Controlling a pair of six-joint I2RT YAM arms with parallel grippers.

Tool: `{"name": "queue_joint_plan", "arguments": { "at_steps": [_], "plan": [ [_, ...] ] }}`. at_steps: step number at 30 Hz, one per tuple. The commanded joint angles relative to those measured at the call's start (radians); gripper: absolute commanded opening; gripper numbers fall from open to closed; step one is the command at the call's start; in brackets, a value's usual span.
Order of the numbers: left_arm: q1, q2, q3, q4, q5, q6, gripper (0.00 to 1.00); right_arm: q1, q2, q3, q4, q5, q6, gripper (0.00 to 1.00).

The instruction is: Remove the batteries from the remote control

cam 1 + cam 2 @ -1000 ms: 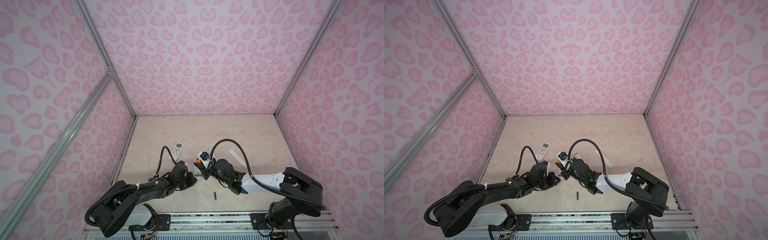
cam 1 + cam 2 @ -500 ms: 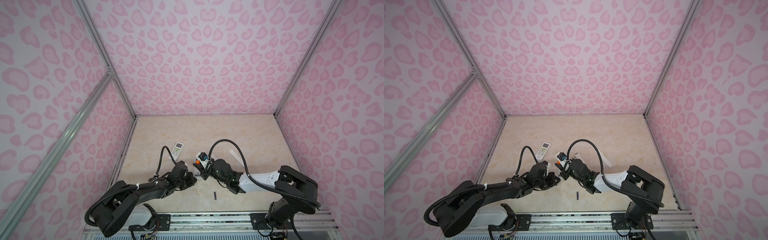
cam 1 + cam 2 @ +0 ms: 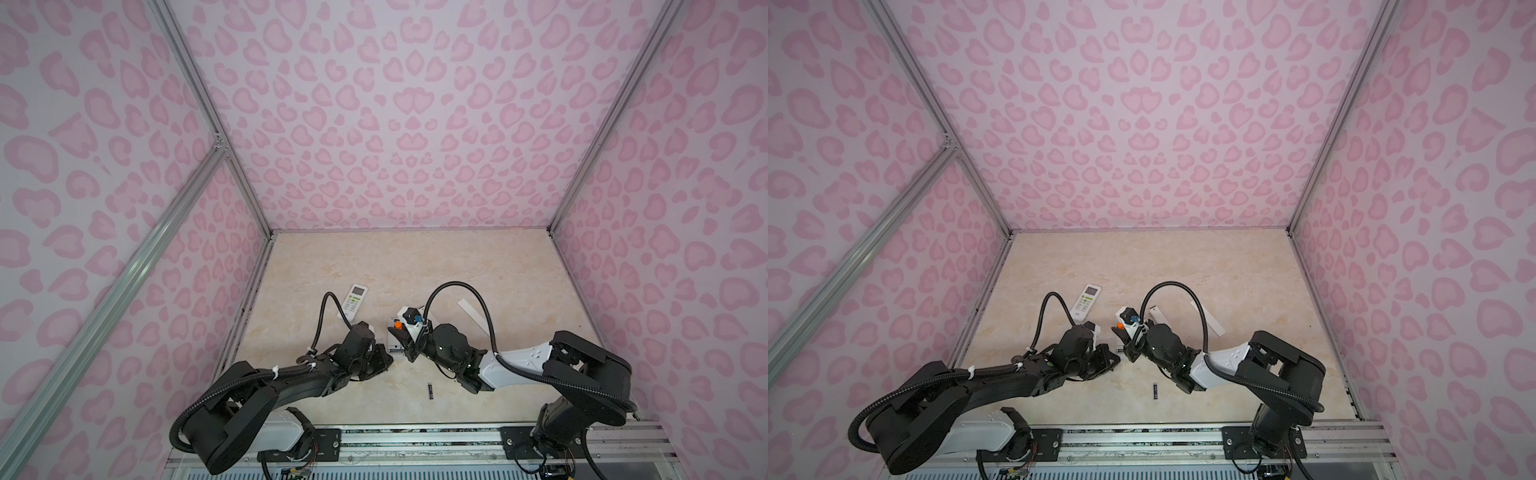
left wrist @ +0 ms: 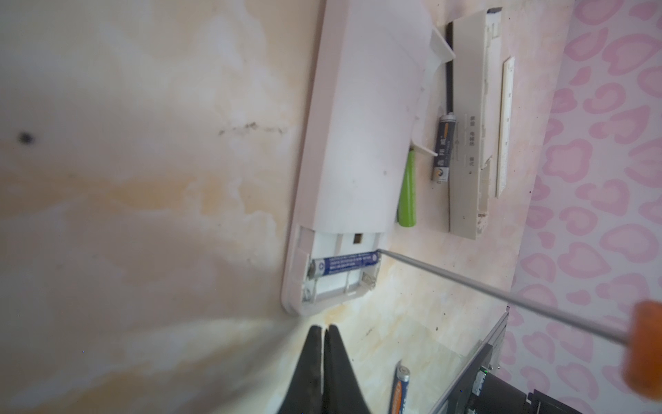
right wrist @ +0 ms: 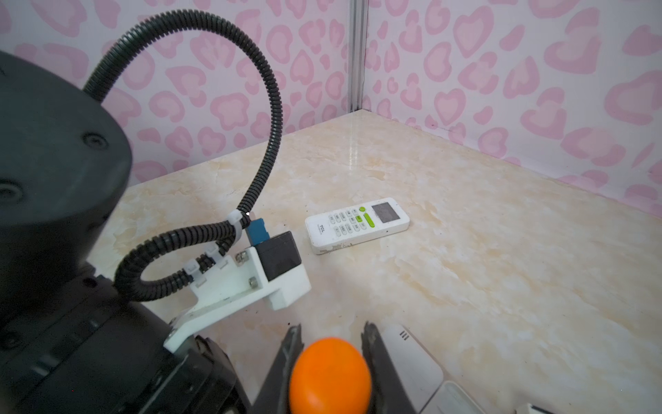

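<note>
**A:** How are the arms posed?

**B:** Both stretch low and inward. The left gripper [image 4: 324,328] is pinched shut on nothing. Just ahead of its tips lies the open remote [image 4: 358,125], with a blue battery [image 4: 344,263] in its bay.

**A:** And the right?

**B:** The right gripper [image 5: 331,328] clamps the screwdriver [image 5: 329,372] by its orange handle, shaft tip at that battery's end.

**A:** Surroundings?

**B:** Beige marbled tabletop [image 3: 415,266], pink-patterned walls [image 3: 374,124].

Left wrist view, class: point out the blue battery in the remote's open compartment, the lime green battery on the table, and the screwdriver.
blue battery [image 4: 344,263]: left wrist view, middle of its label.
lime green battery [image 4: 407,193]: left wrist view, middle of its body.
screwdriver [image 4: 501,294]: left wrist view, on its metal shaft.
</note>
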Motion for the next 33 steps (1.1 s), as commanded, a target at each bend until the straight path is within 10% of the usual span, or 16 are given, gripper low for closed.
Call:
{"name": "queue_joint_plan", "arguments": {
  "at_steps": [1, 33],
  "plan": [
    [0.002, 0.001, -0.003, 0.031, -0.006, 0.009, 0.09, 0.002, 0.011, -0.019, -0.023, -0.021, 0.037, 0.00],
    [0.013, 0.001, -0.007, 0.032, -0.002, 0.015, 0.09, -0.005, 0.083, 0.038, -0.037, -0.082, 0.012, 0.00]
  ]
}}
